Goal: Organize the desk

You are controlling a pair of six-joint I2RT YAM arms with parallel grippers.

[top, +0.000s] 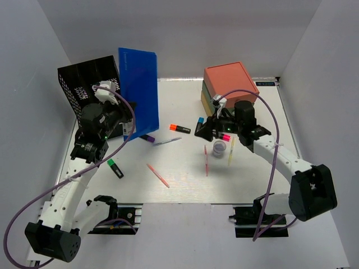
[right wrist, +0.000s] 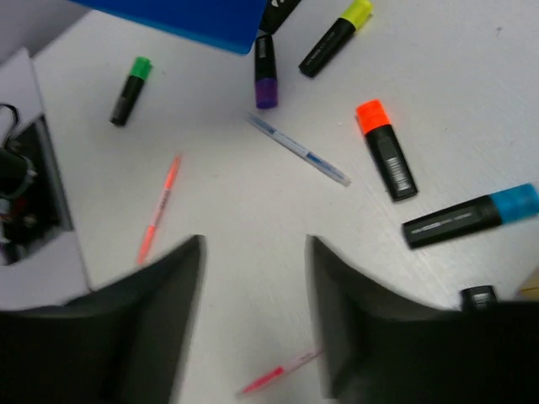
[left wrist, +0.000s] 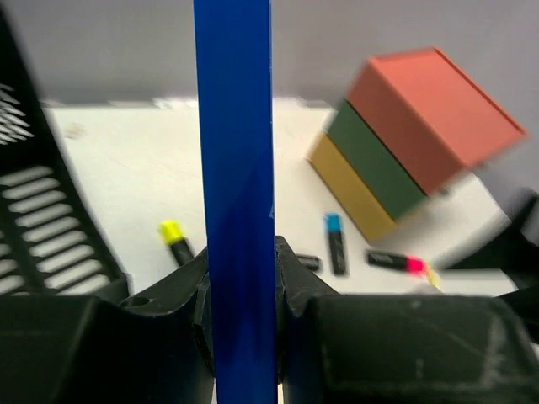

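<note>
While a thin, flat blue plastic folder (left wrist: 234,168) is clamped on edge between the narrow-set fingers of the left gripper (left wrist: 240,295), it is held upright just beside the black wire-mesh file rack (top: 84,84) at the far left corner. The large white matte rectangular desk (top: 185,185) is spread beneath both arms and fills the middle of the overhead view. The right gripper (right wrist: 255,252) is held above the right half of the desk with its fingers spread wide, and nothing is gripped between them. A stacked drawer box with orange, green and yellow tiers (top: 230,84) is set at the far right, just behind that gripper.

Loose items are scattered on the desk. A black highlighter with an orange cap (right wrist: 386,150) and a black highlighter with a blue cap (right wrist: 467,216) are laid near each other. A purple-capped highlighter (right wrist: 266,71) and a yellow-capped highlighter (right wrist: 335,35) are found close to the folder's lower edge. A clear pen with blue print (right wrist: 296,149) is laid between the purple-capped and orange-capped ones. A green-capped highlighter (right wrist: 130,90) is placed well apart, toward the left arm, and a slim pink pen (right wrist: 158,209) is laid nearer the front edge.
</note>
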